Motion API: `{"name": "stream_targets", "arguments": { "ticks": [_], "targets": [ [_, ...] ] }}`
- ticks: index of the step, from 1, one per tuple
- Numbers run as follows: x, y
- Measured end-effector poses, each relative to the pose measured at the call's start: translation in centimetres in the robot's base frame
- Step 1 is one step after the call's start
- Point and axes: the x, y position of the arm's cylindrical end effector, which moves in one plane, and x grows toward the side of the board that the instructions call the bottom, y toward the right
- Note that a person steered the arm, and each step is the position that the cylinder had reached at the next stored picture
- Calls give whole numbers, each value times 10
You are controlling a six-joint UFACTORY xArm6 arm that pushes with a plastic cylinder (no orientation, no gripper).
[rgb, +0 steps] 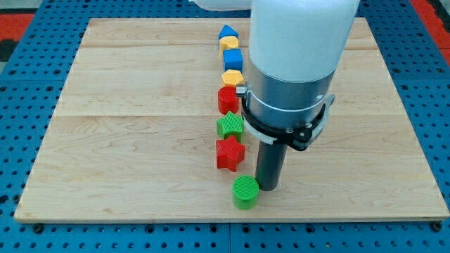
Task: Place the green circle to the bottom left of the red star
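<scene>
The green circle (245, 191) lies near the view's bottom edge of the wooden board, just below and slightly right of the red star (229, 153). My tip (268, 187) is the lower end of the dark rod and stands right beside the green circle, on its right, touching or nearly touching it. The arm's large white and grey body hangs above it and hides part of the board behind.
Blocks form a column up the board's middle: a green star (229, 126), a red round block (227, 100), a yellow hexagon (233, 77), a blue cube (233, 59), a yellow block (229, 43) and a blue block (226, 31). The board (126, 140) lies on a blue pegboard.
</scene>
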Motion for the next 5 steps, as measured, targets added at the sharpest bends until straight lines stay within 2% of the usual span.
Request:
{"name": "stream_targets", "arguments": {
  "ticks": [3,4,5],
  "targets": [
    [3,34],
    [44,34],
    [36,6]
  ]
}}
